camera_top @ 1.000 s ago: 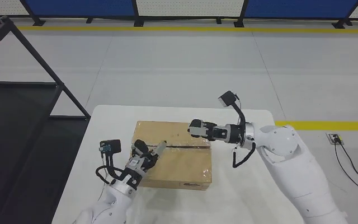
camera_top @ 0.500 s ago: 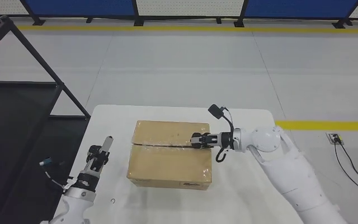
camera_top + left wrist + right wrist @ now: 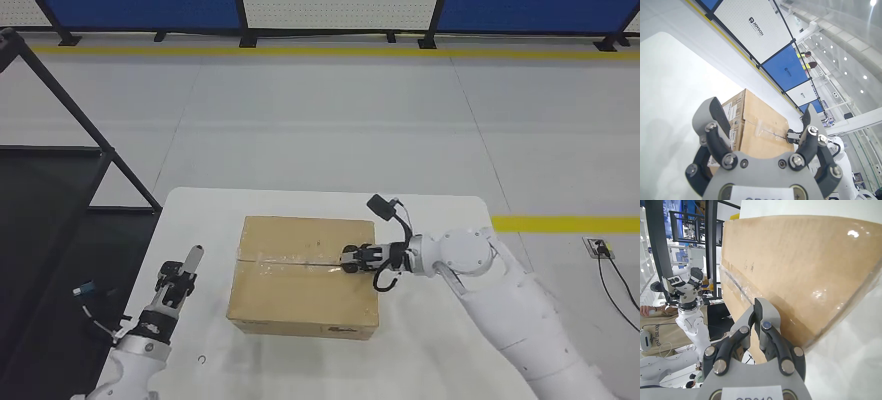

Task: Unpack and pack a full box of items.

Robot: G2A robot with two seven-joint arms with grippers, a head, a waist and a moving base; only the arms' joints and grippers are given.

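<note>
A brown cardboard box point(image 3: 300, 290) stands shut in the middle of the white table point(image 3: 440, 345), with clear tape along its top seam point(image 3: 300, 262). My right gripper point(image 3: 352, 258) is shut, and its tips rest on the seam at the box's right end; up close the shut fingertips point(image 3: 756, 306) touch the taped seam on the box point(image 3: 800, 266). My left gripper point(image 3: 180, 278) hangs open to the left of the box, apart from it. Past the left gripper point(image 3: 762, 117) I see the box point(image 3: 761, 121) and, farther off, the right gripper point(image 3: 792, 137).
A black metal rack point(image 3: 60, 200) stands off the table's left side. White tabletop lies bare in front of and to the right of the box. A small ring-like thing point(image 3: 202, 359) lies near the table's front left.
The left gripper left the box's left top and drew back to the left, then stayed. The right gripper lowered onto the seam and shifted slightly along it.
</note>
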